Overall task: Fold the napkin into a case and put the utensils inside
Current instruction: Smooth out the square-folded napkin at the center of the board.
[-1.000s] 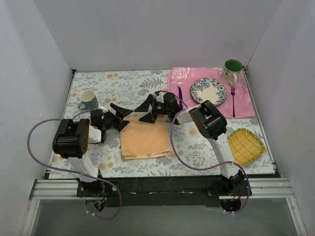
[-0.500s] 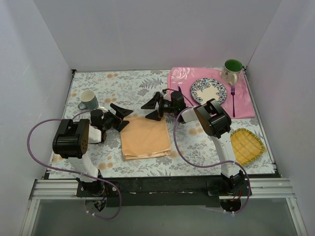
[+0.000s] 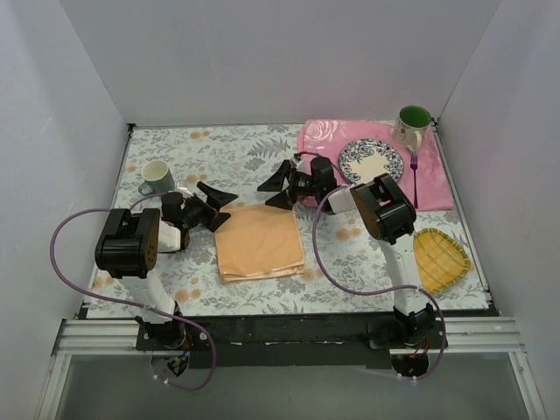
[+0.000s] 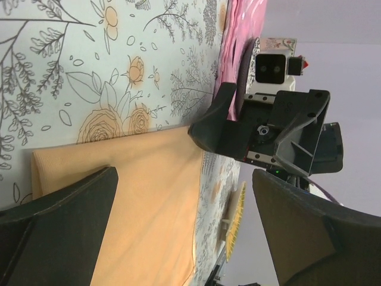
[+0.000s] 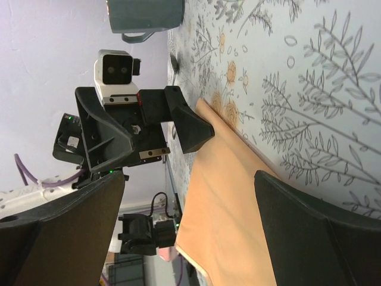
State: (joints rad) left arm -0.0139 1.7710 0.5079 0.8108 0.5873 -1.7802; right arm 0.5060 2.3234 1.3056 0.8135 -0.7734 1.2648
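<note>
Soft peach-orange cloth napkin (image 3: 259, 242), flat. Left gripper (image 3: 220, 207), right gripper (image 3: 273, 188): both spread, empty. Risk: uneven corner pinches could skew the fold.

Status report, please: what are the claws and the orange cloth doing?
Left gripper, right gripper: open, empty. Napkin flat, unheld. Fork on pink mat. Nothing blocking.

mug (image 5: 144, 15) cropped, knife likely behind right arm (image 3: 325, 182)

open: tablecloth (image 3: 236, 149) behind napkin (image 3: 259, 242) | obstacles: grey mug (image 3: 156, 178) left, plate (image 3: 371, 162) right
</note>
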